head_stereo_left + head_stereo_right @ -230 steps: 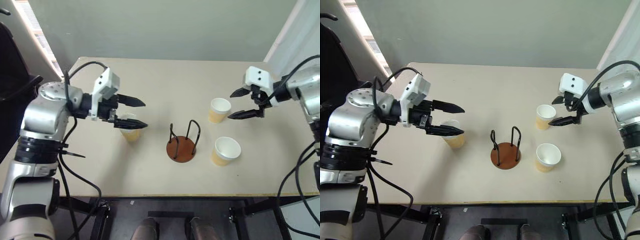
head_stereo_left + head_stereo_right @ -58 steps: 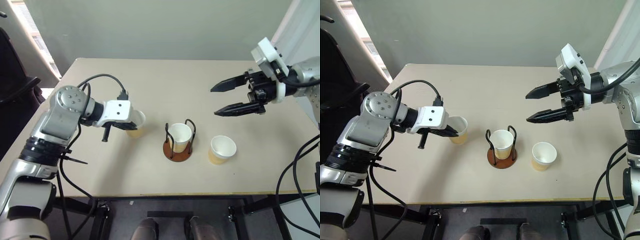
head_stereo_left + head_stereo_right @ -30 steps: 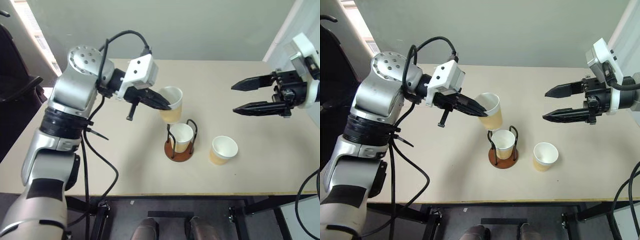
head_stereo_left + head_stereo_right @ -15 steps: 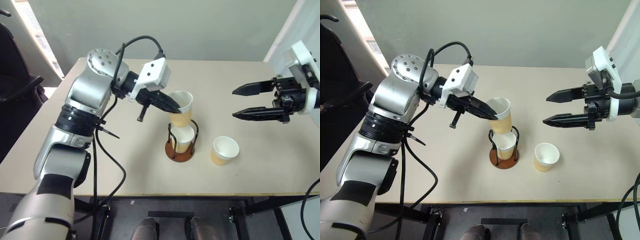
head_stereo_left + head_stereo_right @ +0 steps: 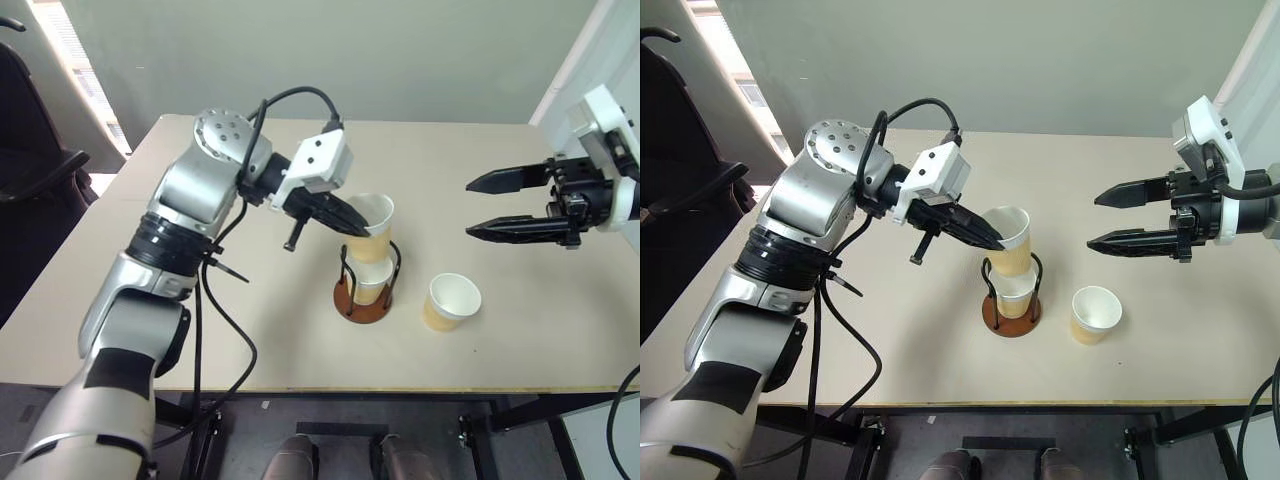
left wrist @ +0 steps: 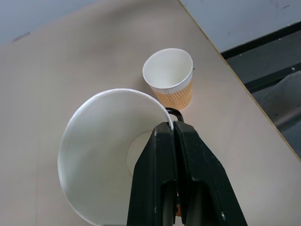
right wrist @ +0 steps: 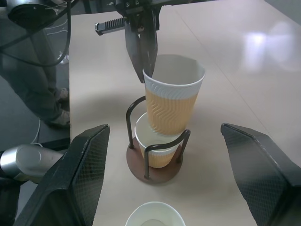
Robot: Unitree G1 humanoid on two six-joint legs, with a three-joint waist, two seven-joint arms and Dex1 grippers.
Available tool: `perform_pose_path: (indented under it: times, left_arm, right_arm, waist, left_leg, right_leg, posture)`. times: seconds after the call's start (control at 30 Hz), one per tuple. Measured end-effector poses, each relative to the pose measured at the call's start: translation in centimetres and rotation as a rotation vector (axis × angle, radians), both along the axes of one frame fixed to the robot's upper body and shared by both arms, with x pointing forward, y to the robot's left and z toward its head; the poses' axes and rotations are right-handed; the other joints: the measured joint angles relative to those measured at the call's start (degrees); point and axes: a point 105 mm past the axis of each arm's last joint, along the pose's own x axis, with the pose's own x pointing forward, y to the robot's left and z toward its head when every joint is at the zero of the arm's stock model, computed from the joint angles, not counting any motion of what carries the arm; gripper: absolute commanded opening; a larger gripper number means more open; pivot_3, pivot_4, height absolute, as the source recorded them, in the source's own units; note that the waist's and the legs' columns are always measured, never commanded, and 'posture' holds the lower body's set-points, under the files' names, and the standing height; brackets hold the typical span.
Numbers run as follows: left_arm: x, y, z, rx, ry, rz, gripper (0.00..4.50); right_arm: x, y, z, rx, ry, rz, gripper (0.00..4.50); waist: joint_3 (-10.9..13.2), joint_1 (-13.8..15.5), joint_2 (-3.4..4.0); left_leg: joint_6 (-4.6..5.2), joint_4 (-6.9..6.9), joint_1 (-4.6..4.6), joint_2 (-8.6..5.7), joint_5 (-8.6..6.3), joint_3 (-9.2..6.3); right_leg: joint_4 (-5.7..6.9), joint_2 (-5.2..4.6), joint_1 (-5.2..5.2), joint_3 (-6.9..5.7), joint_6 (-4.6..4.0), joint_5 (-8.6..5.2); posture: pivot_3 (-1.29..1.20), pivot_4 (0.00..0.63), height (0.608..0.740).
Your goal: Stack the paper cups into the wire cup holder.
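Cup poised over the holder — second of three going in.

Left gripper [image 5: 352, 226] is clamped on the rim of a cup [image 5: 372, 228], held nearly upright directly above the cup [image 7: 157, 148] already seated in the wire holder [image 5: 363, 298]; straight down nests it. Right gripper [image 5: 480, 207], jaws wide and empty, hangs far right — third cup [image 5: 451, 301] sits just right of the holder.

No legible text, labels, brand marks, numbers or signs in any view. The paper cups [image 7: 173, 98] carry only an embossed wavy pattern on their tan sides, with no printing. The wire cup holder [image 7: 156, 160], the table [image 5: 480, 150] and the white housings of both grippers are plain, with no markings that can be read.
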Motion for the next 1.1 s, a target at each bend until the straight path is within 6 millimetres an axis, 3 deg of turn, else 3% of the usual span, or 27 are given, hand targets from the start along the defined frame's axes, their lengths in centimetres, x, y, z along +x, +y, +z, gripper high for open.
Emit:
perform_pose_path:
  times: [0.33,0.43,0.8,0.93,1.1]
  left_arm:
    - [-0.2,-0.3,-1.7,0.026,0.034,-0.017,0.08]
    - [-0.2,-0.6,-2.0,0.041,0.006,-0.029,0.67]
    - [-0.4,-1.5,-2.2,0.041,-0.011,-0.056,4.47]
    - [0.0,-1.5,-1.7,-0.009,0.03,-0.025,4.47]
    - [0.4,0.1,2.0,-0.167,0.068,0.06,4.47]
  right_arm:
    - [0.0,0.0,-0.1,-0.001,-0.002,-0.005,3.92]
    - [0.0,-0.1,-0.2,-0.004,-0.001,-0.006,3.92]
    - [0.0,-0.3,0.0,-0.018,-0.014,-0.015,3.92]
    - [-0.1,-0.4,-0.2,-0.025,-0.016,-0.019,3.92]
    - [-0.9,-0.9,-2.4,-0.08,0.049,-0.049,3.92]
  waist:
    - [0.0,0.1,0.0]
    - [0.0,0.2,0.0]
    - [0.0,0.3,0.0]
    - [0.0,0.3,0.0]
    - [0.0,0.3,0.03]
  left_leg:
    - [0.15,0.1,-0.14,0.0,-0.09,0.0]
    - [0.18,0.11,-0.17,-0.02,-0.11,0.01]
    - [0.21,0.15,-0.18,-0.02,-0.13,0.02]
    - [0.21,0.16,-0.18,-0.02,-0.13,0.02]
    - [0.2,0.13,-0.21,-0.02,-0.14,0.05]
  right_leg:
    - [-0.39,-0.01,0.09,0.01,0.14,0.09]
    - [-0.44,-0.03,0.09,0.01,0.15,0.09]
    - [-0.43,-0.04,0.1,0.01,0.2,0.12]
    - [-0.43,-0.04,0.1,0.0,0.21,0.13]
    - [-0.49,-0.04,0.09,0.01,0.23,0.12]
  posture:
    - [0.0,0.15,0.74]
    - [0.0,0.15,0.74]
    - [0.0,0.15,0.74]
    - [0.0,0.15,0.74]
    - [0.0,0.15,0.74]
